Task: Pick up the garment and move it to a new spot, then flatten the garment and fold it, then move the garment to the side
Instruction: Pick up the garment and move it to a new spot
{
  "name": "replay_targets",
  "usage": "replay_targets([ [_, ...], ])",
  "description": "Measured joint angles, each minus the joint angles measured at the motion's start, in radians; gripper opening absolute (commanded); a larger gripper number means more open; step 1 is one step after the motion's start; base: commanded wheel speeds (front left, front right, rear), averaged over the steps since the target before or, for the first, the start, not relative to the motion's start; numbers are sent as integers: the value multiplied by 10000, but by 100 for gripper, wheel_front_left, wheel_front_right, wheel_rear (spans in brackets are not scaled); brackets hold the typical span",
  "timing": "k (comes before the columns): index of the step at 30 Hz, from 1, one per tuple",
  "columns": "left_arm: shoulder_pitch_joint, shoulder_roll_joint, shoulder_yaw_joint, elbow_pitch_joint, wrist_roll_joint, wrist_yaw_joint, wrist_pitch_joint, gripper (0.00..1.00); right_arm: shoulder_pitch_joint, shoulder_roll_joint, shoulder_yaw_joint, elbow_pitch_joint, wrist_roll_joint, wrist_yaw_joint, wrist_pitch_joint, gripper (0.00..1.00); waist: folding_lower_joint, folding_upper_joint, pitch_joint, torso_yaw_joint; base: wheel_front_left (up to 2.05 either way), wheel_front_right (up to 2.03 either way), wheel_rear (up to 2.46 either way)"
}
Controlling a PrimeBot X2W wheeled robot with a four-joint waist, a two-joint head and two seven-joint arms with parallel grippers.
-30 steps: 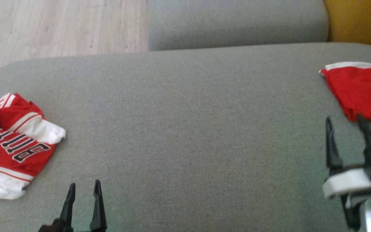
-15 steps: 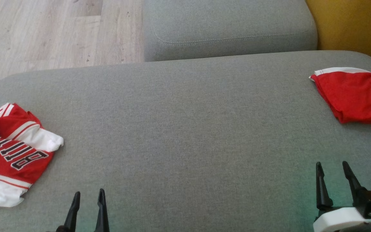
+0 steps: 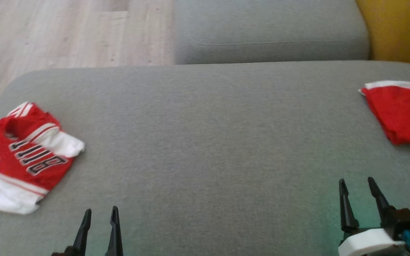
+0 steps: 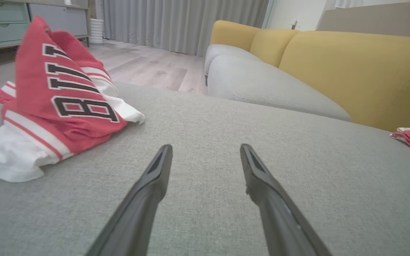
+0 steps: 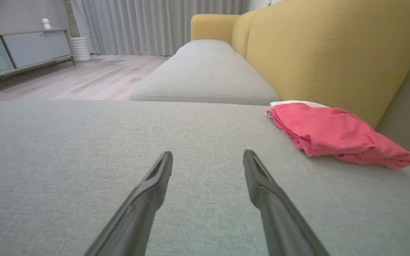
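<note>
A crumpled red and white garment (image 3: pixel 30 156) with black lettering lies in a heap at the left end of the grey sofa seat (image 3: pixel 205 135); the left wrist view has it at the upper left (image 4: pixel 62 103). My left gripper (image 3: pixel 100 210) stands open and empty, to the right of the heap and nearer the front edge, apart from it (image 4: pixel 205 147). A folded red garment (image 3: pixel 400 113) with a white edge rests at the far right (image 5: pixel 333 133). My right gripper (image 3: pixel 356 179) is open and empty, in front of that fold and clear of it (image 5: pixel 208 153).
A second grey cushion (image 3: pixel 269 32) adjoins the seat at the back. The yellow backrest (image 3: pixel 400 28) rises to the right, close behind the folded garment. Pale wooden floor (image 3: pixel 66 32) lies beyond the seat's left and rear edges. A low cabinet (image 5: pixel 20 49) stands across the room.
My right gripper has drawn back from beside the folded red garment to the lower right, still open. The camera has shifted a little. Both garments lie where they were.
</note>
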Motion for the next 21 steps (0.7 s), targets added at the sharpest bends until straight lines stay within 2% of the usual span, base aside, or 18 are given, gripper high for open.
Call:
replay_targets([
  [4,-57,0,19,8,13,-19,0,100,60,0,236,12,56,0,0,100,0,0,-45,519,0,0,0],
  [15,667,17,506,8,67,-2,0,100,-5,4,1097,173,94,2,-2,100,-1,0,-294,2643,0,0,0],
  [21,610,12,780,-251,-127,-6,0,100,-70,4,1166,180,27,0,-4,100,-1,0,-64,2849,0,0,0],
])
